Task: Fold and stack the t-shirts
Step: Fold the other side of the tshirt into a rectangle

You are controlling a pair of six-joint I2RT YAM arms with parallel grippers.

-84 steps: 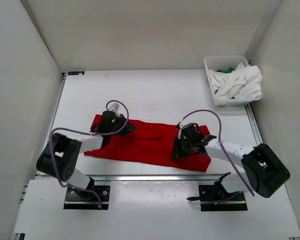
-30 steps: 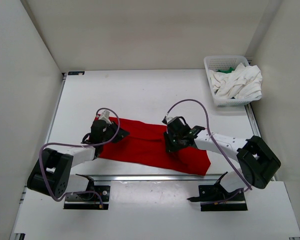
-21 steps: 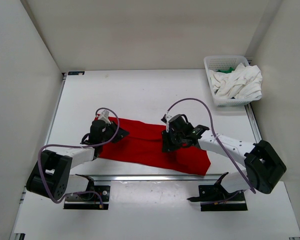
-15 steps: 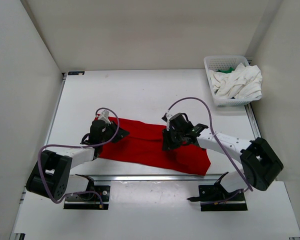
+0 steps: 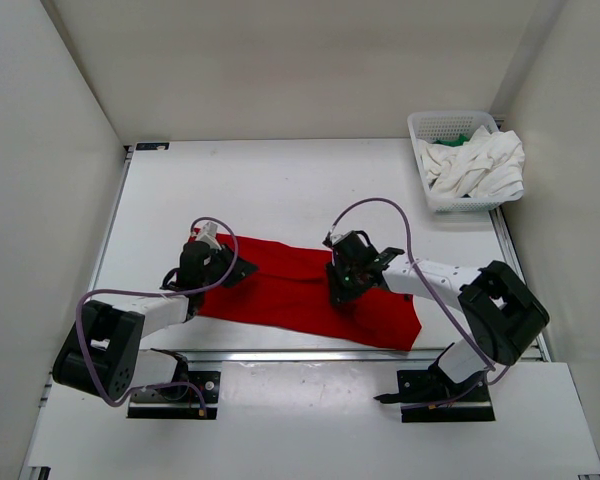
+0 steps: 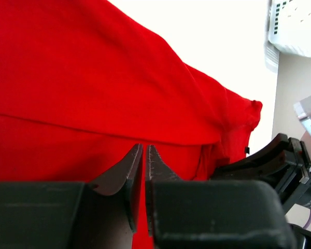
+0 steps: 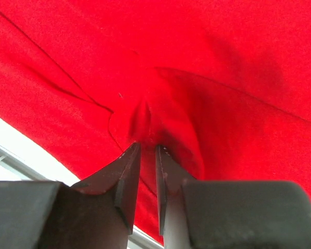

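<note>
The red t-shirt (image 5: 290,285) lies as a long flat strip across the near part of the table. My left gripper (image 5: 196,262) is at its left end, with the jaws closed to a thin slit on the red cloth (image 6: 93,78) at a fold line. My right gripper (image 5: 338,285) is right of the shirt's middle, jaws partly open over a puckered ridge of cloth (image 7: 145,111). The white t-shirt (image 5: 475,165) is bunched in the basket, with a bit of the green t-shirt (image 5: 462,140) showing behind it.
The white mesh basket (image 5: 430,125) stands at the far right corner, next to the right wall. A metal rail (image 5: 300,354) runs along the table's near edge, just below the shirt. The right gripper's black body (image 6: 280,161) shows in the left wrist view.
Since 2.8 s ago both grippers have shifted left and the shirt's lower left flap has been drawn in. Over the last second the arms have barely moved.
</note>
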